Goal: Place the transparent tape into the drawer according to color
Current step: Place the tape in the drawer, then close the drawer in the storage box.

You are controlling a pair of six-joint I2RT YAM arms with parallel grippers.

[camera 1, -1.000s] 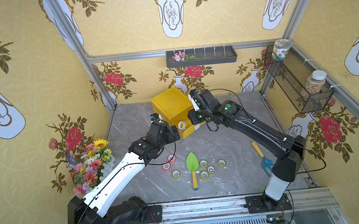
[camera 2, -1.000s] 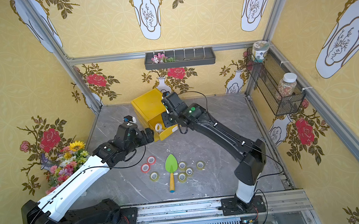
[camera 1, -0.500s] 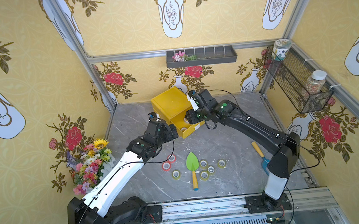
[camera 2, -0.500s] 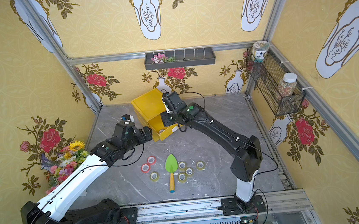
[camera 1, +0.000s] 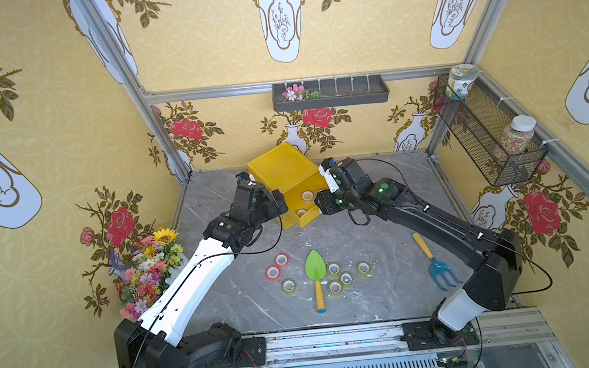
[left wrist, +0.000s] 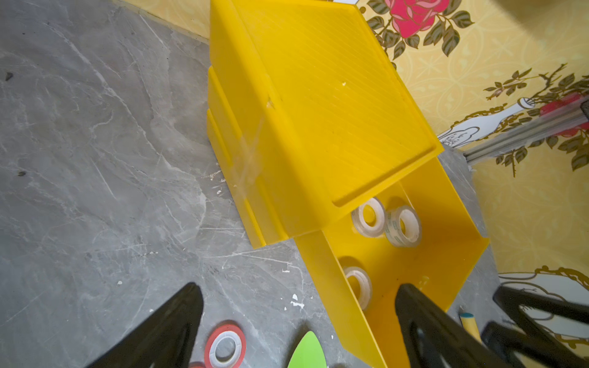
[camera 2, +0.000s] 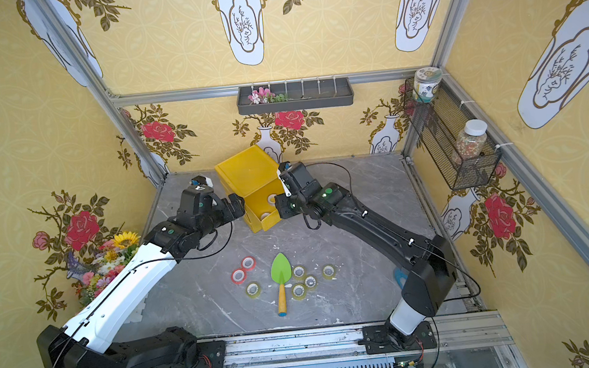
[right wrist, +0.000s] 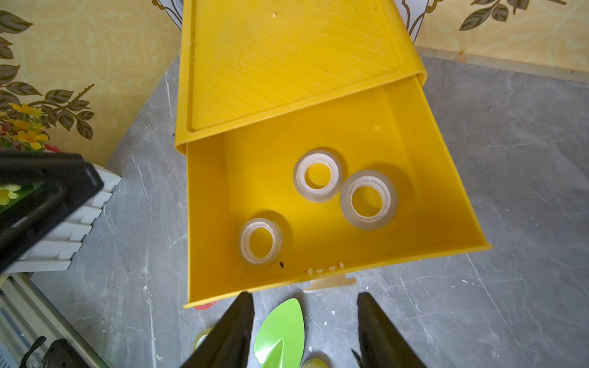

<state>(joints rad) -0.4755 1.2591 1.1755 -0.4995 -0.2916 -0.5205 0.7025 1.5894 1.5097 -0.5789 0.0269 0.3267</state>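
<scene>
1. Right wrist view: the yellow drawer (right wrist: 446, 204) stands open, out from under its yellow cabinet (right wrist: 287, 63). Three colourless tape rolls (right wrist: 317, 176) lie flat on its floor. Two sit side by side nearer the cabinet and seem to touch; the third lies apart, near the front wall.
2. The right gripper (right wrist: 304, 298) hangs just outside the drawer's front wall. Its fingers are apart with nothing between them, and the green blade of a trowel (right wrist: 280, 331) shows through the gap.
3. In the left wrist view, the left gripper (left wrist: 299, 290) has its fingers spread wide and holds nothing. One finger is over the drawer's front corner, the other over the bare grey table (left wrist: 95, 159).
4. In both top views the two grippers flank the open drawer, one at each side, close to its walls. Whether either touches a wall cannot be told.
5. Further forward on the table, two red tape rolls (camera 1: 281, 260) lie flat and touching, just beside the trowel's blade.
6. Five yellowish tape rolls (camera 1: 333, 269) also lie flat. One is on the red rolls' side of the trowel, near its handle. The other four are clustered on the opposite side, close together.
7. A blue hand rake (camera 1: 439, 270) with a yellow handle lies well apart from the rolls, beside the right arm.
</scene>
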